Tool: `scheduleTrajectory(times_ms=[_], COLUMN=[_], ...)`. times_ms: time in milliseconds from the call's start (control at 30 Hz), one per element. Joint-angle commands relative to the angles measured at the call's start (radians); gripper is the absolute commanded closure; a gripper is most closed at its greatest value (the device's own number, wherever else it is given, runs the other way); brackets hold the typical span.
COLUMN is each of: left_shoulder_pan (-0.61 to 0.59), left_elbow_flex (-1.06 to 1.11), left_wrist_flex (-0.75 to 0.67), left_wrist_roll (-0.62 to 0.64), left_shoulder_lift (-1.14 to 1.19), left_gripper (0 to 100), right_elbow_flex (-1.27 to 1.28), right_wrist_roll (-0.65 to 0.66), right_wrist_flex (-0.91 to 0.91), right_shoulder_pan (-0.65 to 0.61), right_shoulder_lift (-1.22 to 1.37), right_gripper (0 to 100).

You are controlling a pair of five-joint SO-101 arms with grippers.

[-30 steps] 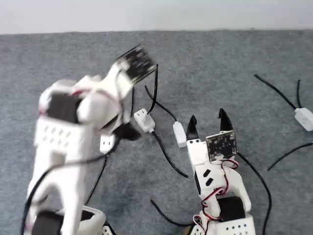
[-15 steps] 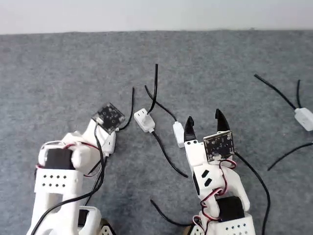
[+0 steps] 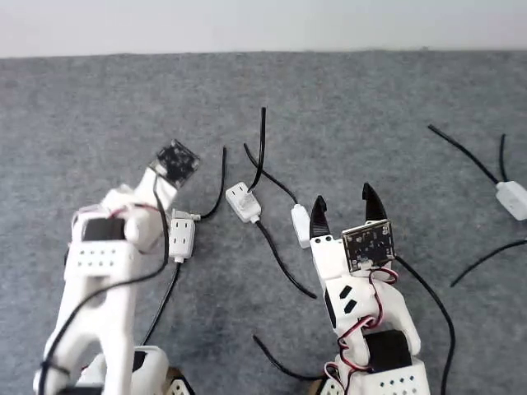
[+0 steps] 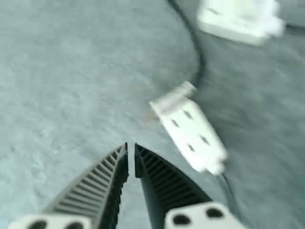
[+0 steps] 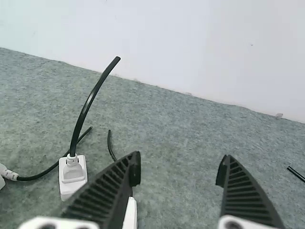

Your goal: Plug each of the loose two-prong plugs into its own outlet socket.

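Here, a grey carpeted surface [image 3: 395,99] with a white wall [image 5: 190,38] behind it.

Sockets first. The middle socket block [image 3: 243,202] lies just left of centre in the high view. A plug sits in it, and its black cord [image 3: 263,144] runs straight up the frame. In the right wrist view the same middle socket block [image 5: 72,175] has the plug seated in its top, the cord arching toward the wall.

The left socket block [image 3: 181,234] lies lower left of centre, beside the left arm. In the left wrist view the left socket block [image 4: 190,131] shows rows of slots on its upper face, and a cord leaves each end. Whether a plug sits in its end, cannot tell.

A white socket block lies on its side between the middle block and the right arm. A far white block [image 3: 512,200] sits at the right edge among thin black cords, well apart from both arms.

Left hand [image 4: 131,147]: fingers nearly together with only a thin slit between the tips, gripping nothing. The left socket block lies near the tips, apart from them.

Right hand [image 3: 342,199]: fingers spread wide over bare carpet, seen again from its own wrist as the right hand [image 5: 180,162]. The socket block on its side lies just beside one fingertip, outside the gap; contact cannot be told. The middle socket block is near, toward frame left.
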Motion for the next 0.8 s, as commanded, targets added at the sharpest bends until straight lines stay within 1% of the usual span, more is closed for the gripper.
scheduleTrajectory(times_ms=[0,100,200,267,367,567,700,767], left_shoulder_pan=[-0.035,-0.035,-0.041,-0.041,-0.037,-0.005,-0.011,-0.025], left_elbow_flex=[-0.162,-0.254,-0.366,-0.443,-0.515,-0.522,-0.522,-0.521], left_wrist_flex=[-0.074,-0.018,0.060,0.126,0.193,0.288,0.379,0.407], left_wrist_roll=[-0.103,-0.189,-0.199,-0.203,-0.226,-0.457,-0.643,-0.704], left_shoulder_lift=[0.201,0.370,0.520,0.597,0.652,0.644,0.652,0.652], left_gripper=[96,89,78,74,74,74,74,74], right_elbow_flex=[-0.006,-0.006,-0.006,-0.006,-0.006,-0.005,0.009,0.009], right_wrist_roll=[0.014,0.014,0.014,0.014,0.014,0.014,0.014,0.014], right_wrist_flex=[0.001,0.001,0.001,-0.001,-0.001,-0.001,-0.002,-0.002], right_shoulder_pan=[-0.004,-0.004,-0.004,-0.004,-0.004,-0.004,-0.004,-0.004], right_shoulder_lift=[-0.004,-0.004,-0.004,-0.004,-0.004,-0.004,-0.012,-0.013], right_gripper=[73.5,73.5,73.5,73.5,73.5,73.5,73.5,73.5])
